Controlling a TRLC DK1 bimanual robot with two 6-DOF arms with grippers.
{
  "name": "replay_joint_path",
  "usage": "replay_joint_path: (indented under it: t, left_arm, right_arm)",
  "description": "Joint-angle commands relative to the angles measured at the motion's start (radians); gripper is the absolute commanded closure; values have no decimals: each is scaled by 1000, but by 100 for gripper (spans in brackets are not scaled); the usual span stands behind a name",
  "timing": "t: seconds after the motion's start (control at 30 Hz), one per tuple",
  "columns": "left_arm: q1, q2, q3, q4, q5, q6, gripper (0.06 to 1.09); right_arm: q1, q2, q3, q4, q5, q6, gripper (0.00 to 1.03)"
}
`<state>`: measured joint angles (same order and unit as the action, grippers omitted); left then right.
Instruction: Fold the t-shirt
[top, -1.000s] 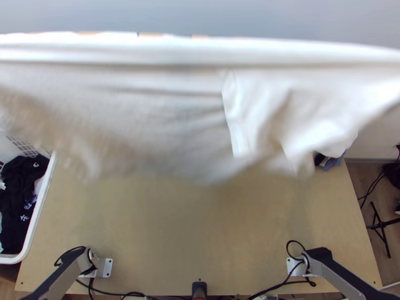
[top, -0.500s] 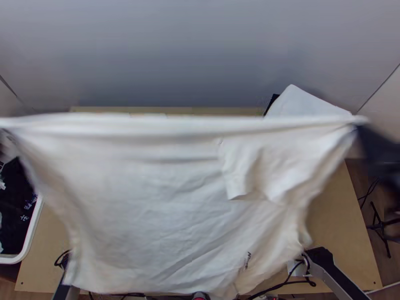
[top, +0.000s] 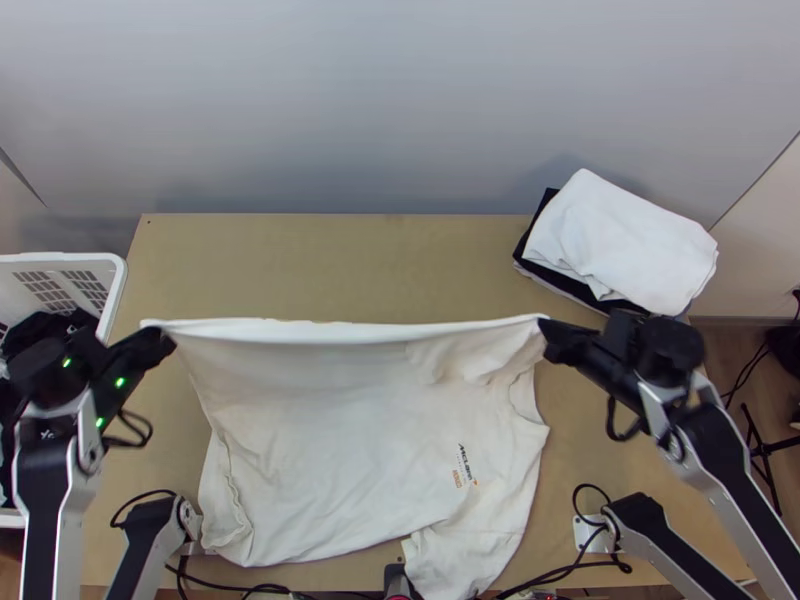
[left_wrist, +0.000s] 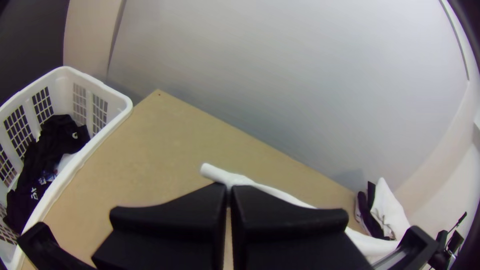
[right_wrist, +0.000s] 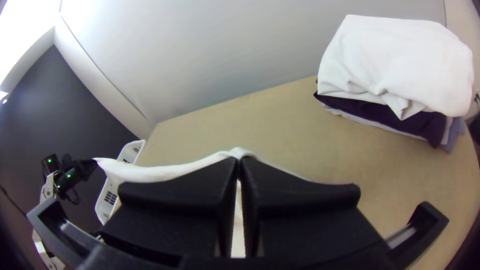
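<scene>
In the top view the cream-white t-shirt (top: 330, 430) hangs between the two grippers, its upper edge taut above the table and its lower part resting near the table's front edge, with a small print at the lower right. My left gripper (top: 160, 342) holds the edge's left end, and my right gripper (top: 552, 335) its right end. In the left wrist view my left gripper (left_wrist: 229, 192) is shut on the t-shirt (left_wrist: 275, 192), a short end poking out past the fingers. The right wrist view has my right gripper (right_wrist: 238, 165) shut on the t-shirt (right_wrist: 150, 172).
A stack of folded clothes (top: 620, 240), white on top of dark, lies at the table's back right. The white laundry basket (top: 112, 290) with dark clothes stands at the left. Bare wood (top: 330, 265) shows behind the raised edge.
The t-shirt has come down and toward the table's front edge from high up near the camera, and its lower part now rests on the table. Both arms have lowered with it and show in the top view.
</scene>
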<state>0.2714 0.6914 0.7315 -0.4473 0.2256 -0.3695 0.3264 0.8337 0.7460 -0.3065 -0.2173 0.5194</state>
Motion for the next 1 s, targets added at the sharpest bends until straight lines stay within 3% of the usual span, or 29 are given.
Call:
replay_joint_path:
  t: [0.0,0.23,0.47,0.6,0.87,0.97]
  left_arm:
    - [-35,319,-23,271,-31,-19,105]
    - [-58,623,336,285,-94,-46,105]
    - [-83,596,779,268,-249,-51,105]
    - [-81,531,953,268,-315,-46,105]
    - [-60,318,985,190,-335,-39,105]
    - [-60,209,905,188,-335,-40,105]
  right_arm:
    - [-36,223,-2,193,-1,-10,100]
    - [-110,470,355,230,22,-50,100]
    - [-141,524,776,199,85,-56,100]
    - [-164,501,1006,73,90,-45,100]
    - [-296,260,1099,-123,76,-93,100]
    - [-328,153,1092,-210,70,-173,100]
